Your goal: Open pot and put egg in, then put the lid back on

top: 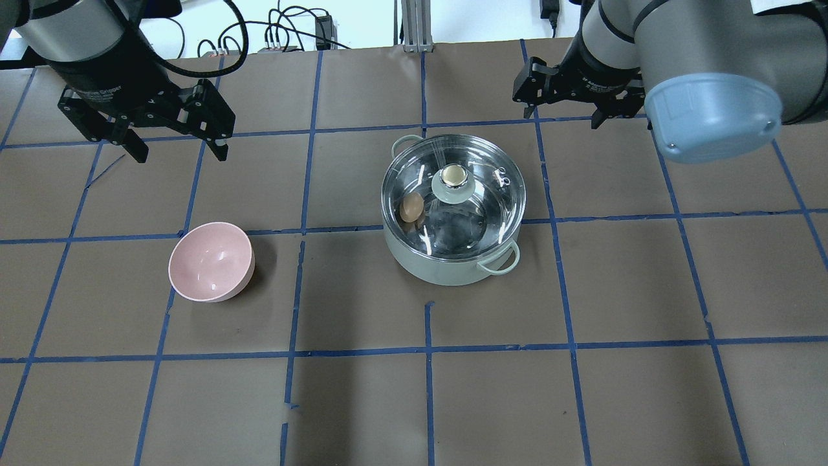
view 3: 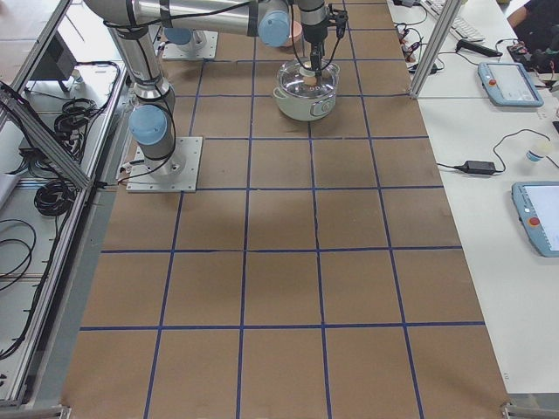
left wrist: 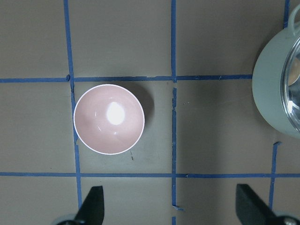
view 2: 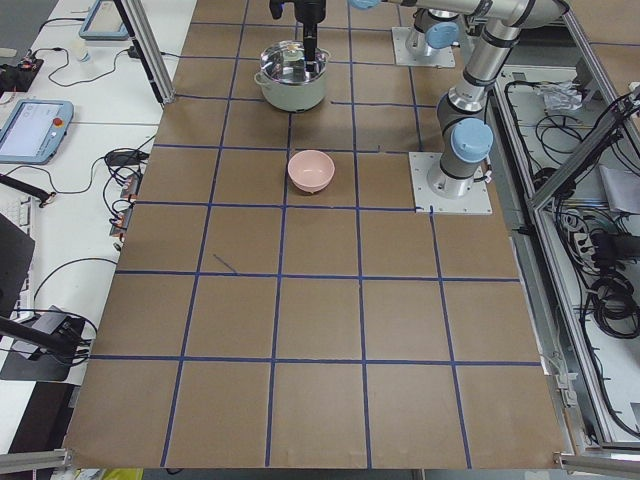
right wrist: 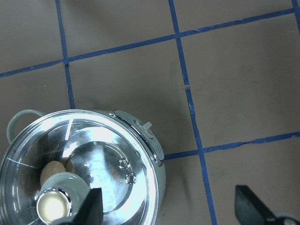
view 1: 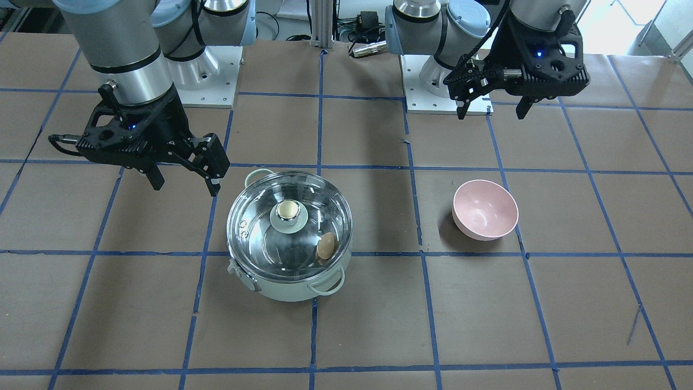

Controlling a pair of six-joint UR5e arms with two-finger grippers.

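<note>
The pale mint-green pot (view 1: 287, 288) (top: 440, 268) stands mid-table with the glass lid (view 1: 260, 230) (top: 482, 194) seated on it. The tan egg (view 1: 325, 247) (top: 411, 207) lies inside the pot, seen through the glass. My right gripper (view 1: 185, 187) (top: 564, 118) is open and empty, raised beside the pot; its wrist view shows the pot (right wrist: 157, 171), the lid (right wrist: 108, 154) and the egg (right wrist: 51, 171). My left gripper (view 1: 491, 115) (top: 180, 155) is open and empty, high above the table beyond the bowl.
An empty pink bowl (view 1: 484, 208) (top: 210, 259) (left wrist: 109, 119) stands on the robot's left side of the pot. The pot's wall (left wrist: 269, 93) shows at the right edge of the left wrist view. Brown paper with blue tape lines covers the table.
</note>
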